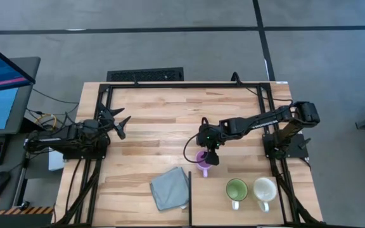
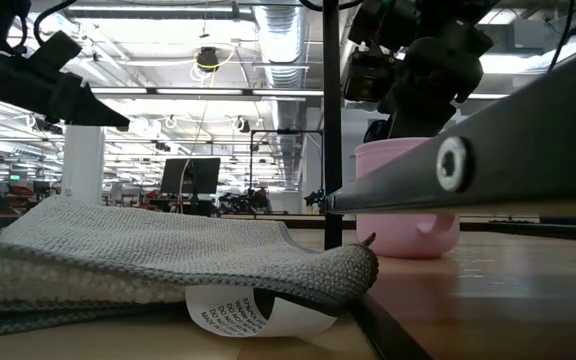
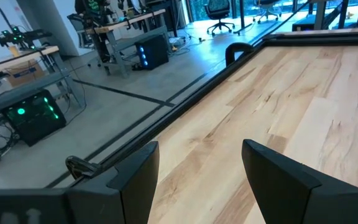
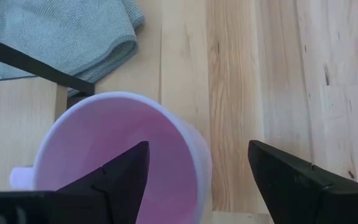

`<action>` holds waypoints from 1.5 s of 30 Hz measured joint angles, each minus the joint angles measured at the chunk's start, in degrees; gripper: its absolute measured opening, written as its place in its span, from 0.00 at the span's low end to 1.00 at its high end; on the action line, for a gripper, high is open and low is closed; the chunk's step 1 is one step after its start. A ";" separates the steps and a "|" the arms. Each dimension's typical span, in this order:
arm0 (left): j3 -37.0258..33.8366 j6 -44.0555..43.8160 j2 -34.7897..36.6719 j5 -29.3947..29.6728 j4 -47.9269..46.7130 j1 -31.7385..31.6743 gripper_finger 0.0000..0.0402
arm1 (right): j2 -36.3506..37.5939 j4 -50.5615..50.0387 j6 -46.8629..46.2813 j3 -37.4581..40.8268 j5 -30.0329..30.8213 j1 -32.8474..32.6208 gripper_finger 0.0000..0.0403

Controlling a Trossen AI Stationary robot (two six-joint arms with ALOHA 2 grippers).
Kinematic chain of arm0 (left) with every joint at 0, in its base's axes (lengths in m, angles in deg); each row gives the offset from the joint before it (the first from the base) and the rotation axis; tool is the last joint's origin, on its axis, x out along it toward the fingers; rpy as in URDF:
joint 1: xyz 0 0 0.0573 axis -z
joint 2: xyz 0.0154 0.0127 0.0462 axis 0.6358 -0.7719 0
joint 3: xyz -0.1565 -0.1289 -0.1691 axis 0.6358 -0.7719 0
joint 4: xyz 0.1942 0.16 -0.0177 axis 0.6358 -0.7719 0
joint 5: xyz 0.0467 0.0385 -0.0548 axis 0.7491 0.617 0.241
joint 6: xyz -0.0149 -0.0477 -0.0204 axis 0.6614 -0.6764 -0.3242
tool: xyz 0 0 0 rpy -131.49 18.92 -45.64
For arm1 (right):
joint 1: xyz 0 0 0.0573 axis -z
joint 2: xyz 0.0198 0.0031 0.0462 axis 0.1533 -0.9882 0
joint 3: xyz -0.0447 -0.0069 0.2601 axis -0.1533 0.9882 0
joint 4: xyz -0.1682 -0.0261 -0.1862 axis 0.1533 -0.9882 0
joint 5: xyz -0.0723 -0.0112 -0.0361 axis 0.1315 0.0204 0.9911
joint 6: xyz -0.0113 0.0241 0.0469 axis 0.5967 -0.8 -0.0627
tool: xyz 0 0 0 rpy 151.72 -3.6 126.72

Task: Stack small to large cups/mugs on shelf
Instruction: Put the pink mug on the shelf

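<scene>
1. Lilac-purple plastic mug (image 1: 203, 161) stood alone on the wood table (image 1: 163, 114), just past the black frame post, handle toward the near edge. Nothing nested yet.
2. Green handled mug (image 1: 236, 189) and cream-white handled mug (image 1: 265, 189) sat side by side near the front edge, right half of the table, close but apparently not touching. Both upright, both empty.
3. Judgement: task barely started. No mug was inside another, though the green and cream-white ones were on the shelf. All stacking was left to do.
4. Right gripper (image 4: 194, 177) hung directly over the lilac mug, fingers spread wide; one finger sat over the mug's mouth, the other outside its wall, so it straddled the rim. No grip closed on it. Whether a finger touched the rim, couldn't tell.
5. Right arm reached from the right-hand base in toward table centre, wrist pointed down.
6. Left gripper (image 1: 120, 121) was parked at the left side, well apart from all the mugs, fingers open and empty, aimed across bare wood.
7. Grey folded cloth (image 1: 169, 187) lay near the front, left of the post, over a printed paper slip (image 2: 258, 310).
</scene>
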 joint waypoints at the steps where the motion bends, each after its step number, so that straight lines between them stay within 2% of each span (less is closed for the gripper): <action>1: 0.00 0.00 0.00 0.00 0.00 0.00 0.55 | 0.00 0.00 0.00 0.00 0.00 0.00 0.74; 6: 0.00 0.00 0.00 0.00 0.02 0.01 0.55 | 0.00 0.00 0.00 0.00 0.02 0.00 0.71; 12: 0.00 0.00 0.00 0.00 0.11 0.01 0.55 | 0.00 -0.01 0.00 0.00 0.02 0.00 0.62; 25: 0.00 0.00 0.00 0.00 0.13 0.00 0.55 | 0.00 -0.02 0.02 0.00 0.02 0.00 0.29; 30: 0.00 -0.02 0.00 0.02 0.13 -0.01 0.55 | 0.00 -0.02 0.02 0.00 0.02 0.00 0.19; 45: 0.00 -0.02 0.00 0.02 0.13 0.00 0.55 | 0.00 -0.07 0.09 0.04 -0.04 -0.02 0.08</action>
